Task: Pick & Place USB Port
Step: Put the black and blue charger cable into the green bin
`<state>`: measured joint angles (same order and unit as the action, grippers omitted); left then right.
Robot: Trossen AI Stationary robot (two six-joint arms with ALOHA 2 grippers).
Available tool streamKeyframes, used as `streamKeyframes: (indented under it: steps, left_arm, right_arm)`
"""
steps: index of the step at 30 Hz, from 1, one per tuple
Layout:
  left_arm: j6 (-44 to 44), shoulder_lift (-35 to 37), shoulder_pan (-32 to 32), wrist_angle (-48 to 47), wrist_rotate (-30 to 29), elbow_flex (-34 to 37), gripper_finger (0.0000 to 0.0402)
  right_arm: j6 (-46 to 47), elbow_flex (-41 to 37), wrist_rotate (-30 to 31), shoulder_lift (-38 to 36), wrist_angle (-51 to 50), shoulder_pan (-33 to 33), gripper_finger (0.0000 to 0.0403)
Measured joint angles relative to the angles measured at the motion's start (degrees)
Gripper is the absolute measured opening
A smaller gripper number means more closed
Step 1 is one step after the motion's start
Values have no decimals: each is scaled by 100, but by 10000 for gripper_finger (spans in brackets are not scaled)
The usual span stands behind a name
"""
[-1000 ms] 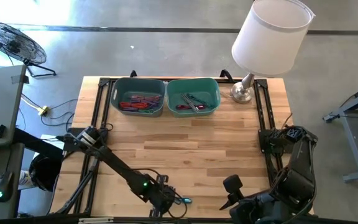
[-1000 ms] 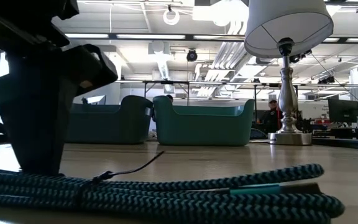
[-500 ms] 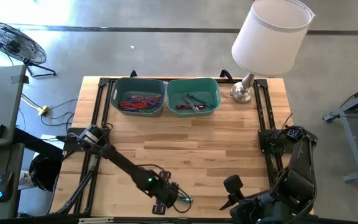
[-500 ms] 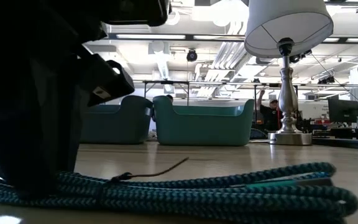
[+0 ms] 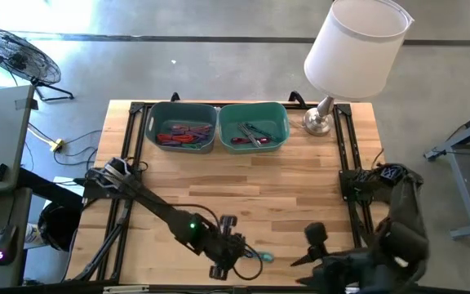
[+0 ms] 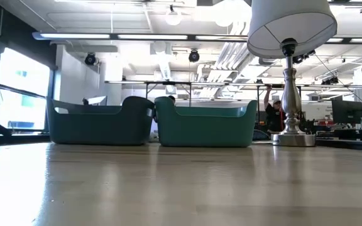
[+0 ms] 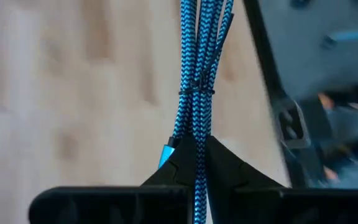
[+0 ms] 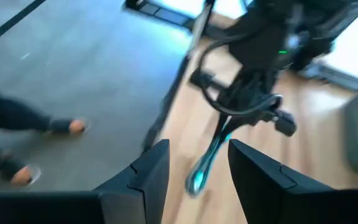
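The USB cable (image 7: 197,62) is a bundle of blue-and-black braided cord, bound by a thin tie (image 7: 196,93). My left gripper (image 7: 197,142) is shut on it near the table's front edge (image 5: 239,251). In the right wrist view the cable (image 8: 205,163) hangs as a loop below the left gripper. My right gripper (image 8: 199,148) stands open at the front right (image 5: 300,260), a little away from the cable, with nothing between its fingers. The low view shows neither the cable nor a gripper. My left gripper pinches the cable bundle between its two fingertips, just below the tie at one end of the bundle (image 7: 197,127). A blue plug (image 7: 166,153) lies beside one finger. The fingers slant down and the cords run on along them. The bundle (image 5: 261,257) hangs clear of the table.
Two teal bins stand side by side at the table's far edge, the left one (image 5: 182,126) holding red and blue cables, the right one (image 5: 254,126) a few cables. A lamp with a white shade (image 5: 353,49) stands at the far right corner. Bare wood lies between.
My left gripper has risen from the tabletop and shifted a little toward the right edge, taking the cable bundle with it. The bundle, which lay on the table in front of the low camera, is now lifted clear and has left that view.
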<state>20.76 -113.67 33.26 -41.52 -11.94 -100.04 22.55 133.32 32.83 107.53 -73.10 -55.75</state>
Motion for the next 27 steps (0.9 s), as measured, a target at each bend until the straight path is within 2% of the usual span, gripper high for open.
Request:
streamKeyframes:
  steps: [5,9,12,14,18,20,23,25,27]
  left_arm:
    - [-605,364,13,-412,-1275,-919,7]
    - [-1254,789,13,-337,-2365,-1233,7]
    - [-1855,1056,11,191,-3100,-1236,7]
    - [-2390,1272,11,732,-3346,-1243,7]
    - [-3504,1492,7,1918,-3160,-1260,6]
    - [-3938,1496,-43,2426,-2806,-1256,6]
    - [-4138,1509,-156,2889,-2182,-1253,6]
    - [-4149,1518,-242,3063,-1840,-1253,6]
    - [-4151,1518,-314,3110,-1596,-1253,6]
  right_arm:
    - [154,0,1727,-296,-4,-434,156]
    - [199,2,3389,-460,-5,-882,156]
    - [86,2,4346,-452,-39,-1109,156]
    - [-25,2,4701,-438,-41,-1160,156]
    - [-152,2,4942,-438,-38,-1007,156]
    - [-235,2,4974,-438,-36,-863,156]
    - [-534,2,5059,-438,388,-558,156]
    - [-1222,2,4761,-438,1000,-336,156]
    - [-2068,2,4058,-438,1696,-154,156]
